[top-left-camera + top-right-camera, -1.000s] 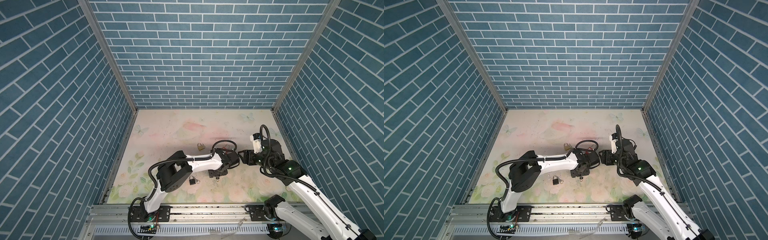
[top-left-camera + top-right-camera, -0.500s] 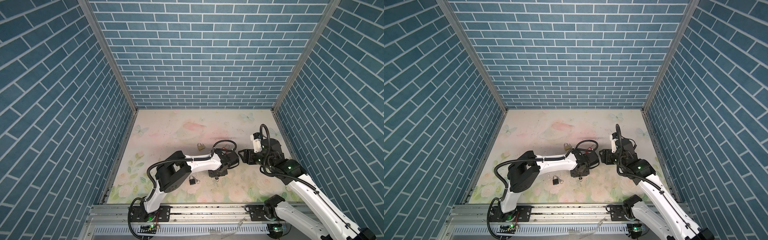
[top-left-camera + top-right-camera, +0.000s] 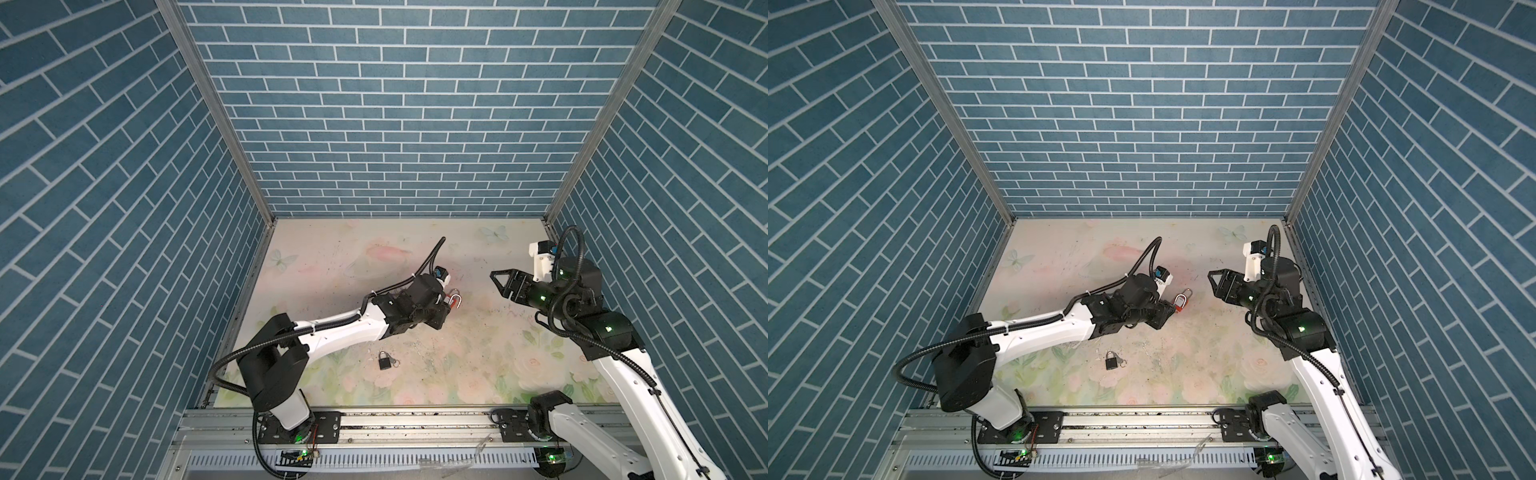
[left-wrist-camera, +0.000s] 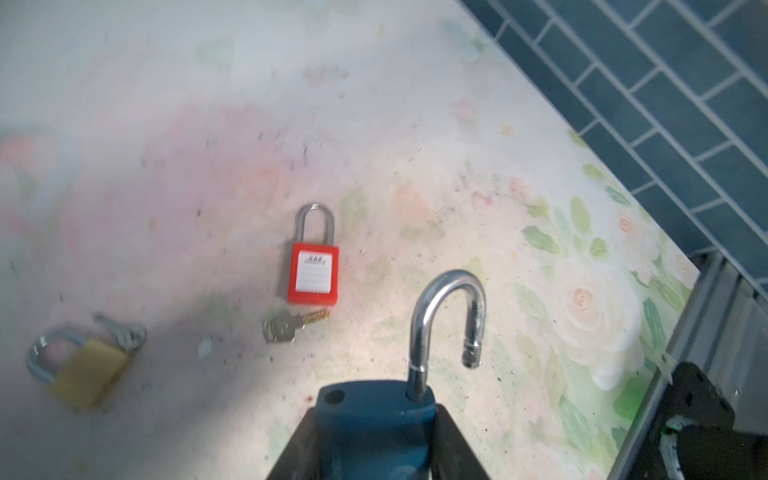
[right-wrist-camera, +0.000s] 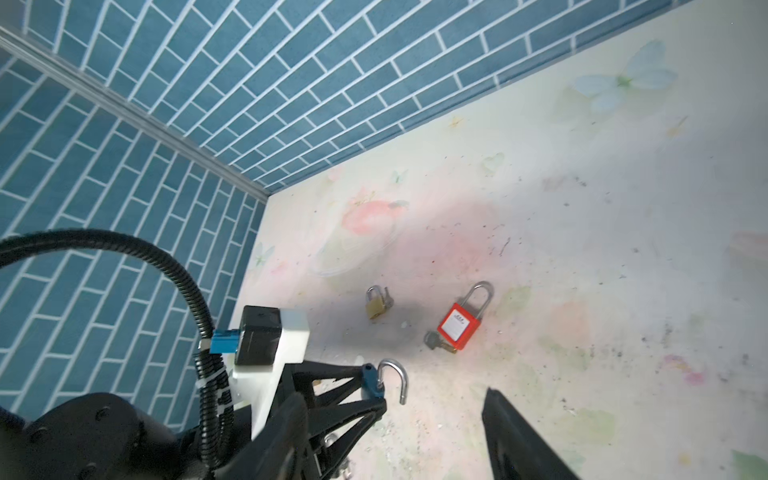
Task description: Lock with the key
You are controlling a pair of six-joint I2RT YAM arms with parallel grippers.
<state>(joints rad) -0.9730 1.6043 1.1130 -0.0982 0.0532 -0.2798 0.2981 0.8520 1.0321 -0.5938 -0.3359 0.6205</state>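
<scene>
The left gripper (image 4: 376, 411) is pinching a dark blue padlock (image 4: 374, 434) by its body, with one finger pressing on each side, and is holding it above the floral tabletop (image 4: 415, 104). The padlock's steel shackle (image 4: 449, 307) is standing open: one leg is sitting in the body and the free end is hanging clear of its hole. The keyhole end is hiding between the fingers, so it is impossible to tell whether a key is in it. In the right wrist view the same blue padlock (image 5: 370, 380) is showing at the tip of the left gripper (image 5: 374, 395).

The right gripper (image 3: 498, 284) (image 3: 1214, 284) is hovering well apart from the left one, pointing toward it, with its jaws spread and nothing between them.

A red padlock (image 4: 313, 274) (image 3: 1180, 302) with its shackle closed is lying flat on the tabletop just beyond the held lock. A silver-headed key (image 4: 291, 326) (image 5: 436, 341) is lying just beside its bottom edge. A brass padlock (image 4: 85, 372) (image 5: 375, 306) is resting farther off, with small keys (image 4: 124, 332) against it. In both top views a black padlock (image 3: 384, 360) (image 3: 1111, 360) is lying with a key ring next to it nearer the front rail, beside the left arm's forearm.
</scene>
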